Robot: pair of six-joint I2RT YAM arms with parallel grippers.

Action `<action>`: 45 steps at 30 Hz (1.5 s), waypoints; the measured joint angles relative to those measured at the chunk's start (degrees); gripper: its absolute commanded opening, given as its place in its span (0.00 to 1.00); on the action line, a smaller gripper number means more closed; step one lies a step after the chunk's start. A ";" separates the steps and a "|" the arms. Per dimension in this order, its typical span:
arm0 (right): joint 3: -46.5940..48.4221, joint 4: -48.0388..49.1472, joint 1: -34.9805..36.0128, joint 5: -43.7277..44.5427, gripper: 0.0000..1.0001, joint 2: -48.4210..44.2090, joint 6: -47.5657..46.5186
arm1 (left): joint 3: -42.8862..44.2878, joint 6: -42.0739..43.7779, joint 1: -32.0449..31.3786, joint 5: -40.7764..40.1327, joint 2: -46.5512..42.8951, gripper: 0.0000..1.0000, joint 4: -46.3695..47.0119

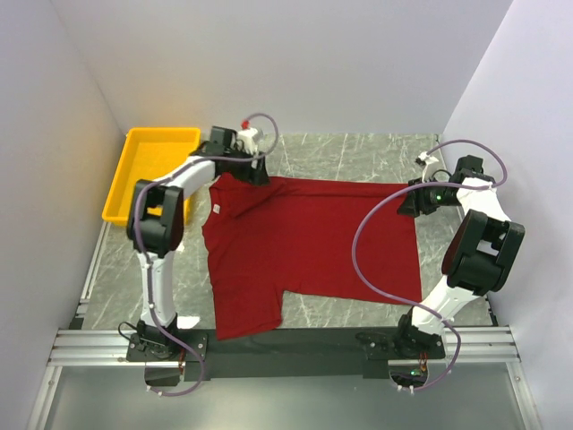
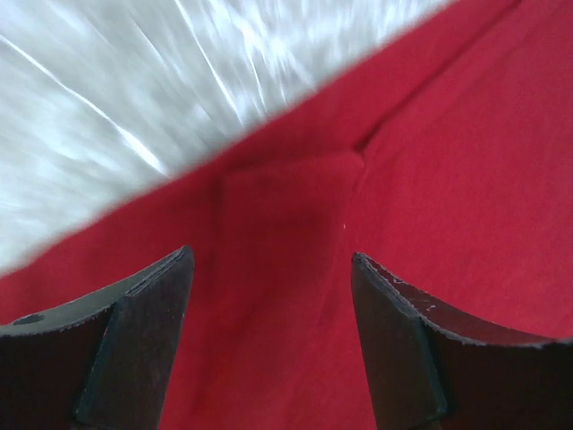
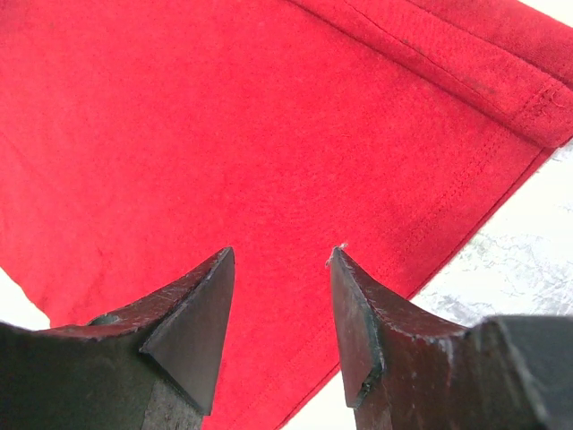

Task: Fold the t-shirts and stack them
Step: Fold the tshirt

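The t-shirt (image 1: pixel 304 251) lies with its far side folded over onto the body, on the marble-patterned table (image 1: pixel 358 148), between the two arms. Its neck end points to the left side and its hem to the right side. A small white neck label (image 1: pixel 218 208) shows near the left edge. One sleeve extends toward the arm bases at the near edge. At the far left corner the cloth shows a diagonal crease.

Left arm: it reaches to the far left corner of the garment. The left gripper (image 1: pixel 258 176) is positioned over that corner. In the left wrist view the left gripper (image 2: pixel 271 258) is released: both fingers (image 2: pixel 134 331) stand wide apart, with creased red cloth lying under the gap and the bare table just beyond the cloth edge.

Right arm: it bends in from the right side. The right gripper (image 1: pixel 405 202) is positioned at the far right corner of the garment, at the hem. In the right wrist view the right gripper (image 3: pixel 282 253) is also released: the fingertips (image 3: pixel 210 287) stand moderately apart, and the stitched hem runs across the cloth behind them.

A yellow bin (image 1: pixel 134 143) stands at the far left of the table, just beside the left arm and apart from the garment.
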 measured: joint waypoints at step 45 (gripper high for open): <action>-1.03 -0.09 -0.46 -0.02 0.53 0.00 0.17 | -9.62 12.41 -4.61 0.17 -7.56 0.36 -10.34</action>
